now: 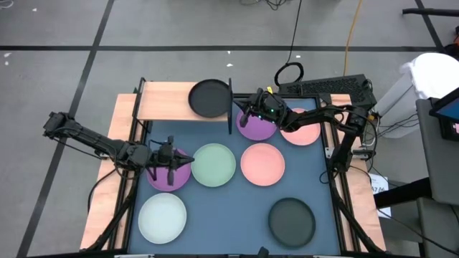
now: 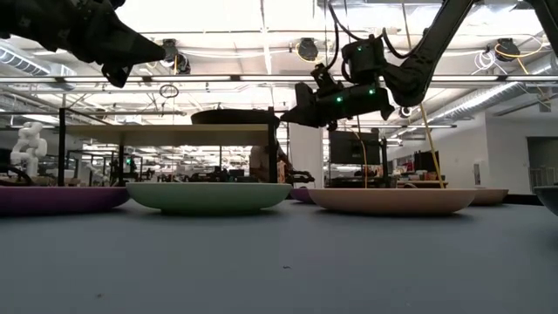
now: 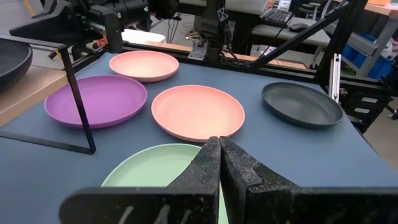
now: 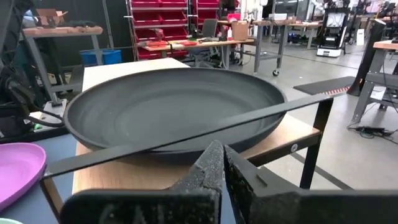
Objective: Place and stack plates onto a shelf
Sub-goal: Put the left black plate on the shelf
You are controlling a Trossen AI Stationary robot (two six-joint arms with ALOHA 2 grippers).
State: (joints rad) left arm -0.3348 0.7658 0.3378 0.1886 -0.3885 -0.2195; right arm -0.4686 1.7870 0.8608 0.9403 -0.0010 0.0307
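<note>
A black plate rests on the light-wood shelf at the table's far left. My right gripper is shut and level just off the shelf's right edge, its tips at the thin black frame rail in front of that plate. My left gripper is shut and hangs over the near-left purple plate, beside the pale green plate. A second purple plate, two pink plates, a whitish plate and a second black plate lie flat on the tabletop. My right gripper's shut fingertips stand level right at the shelf's frame rail, coming from the table's right. I cannot tell whether they touch the rail or the black plate's rim. My left gripper touches nothing.
Black posts of the shelf frame rise at its right edge. Wooden side rails run along the table. A keyboard and cables lie beyond the far right corner. Bare blue-grey tabletop shows between the near plates.
</note>
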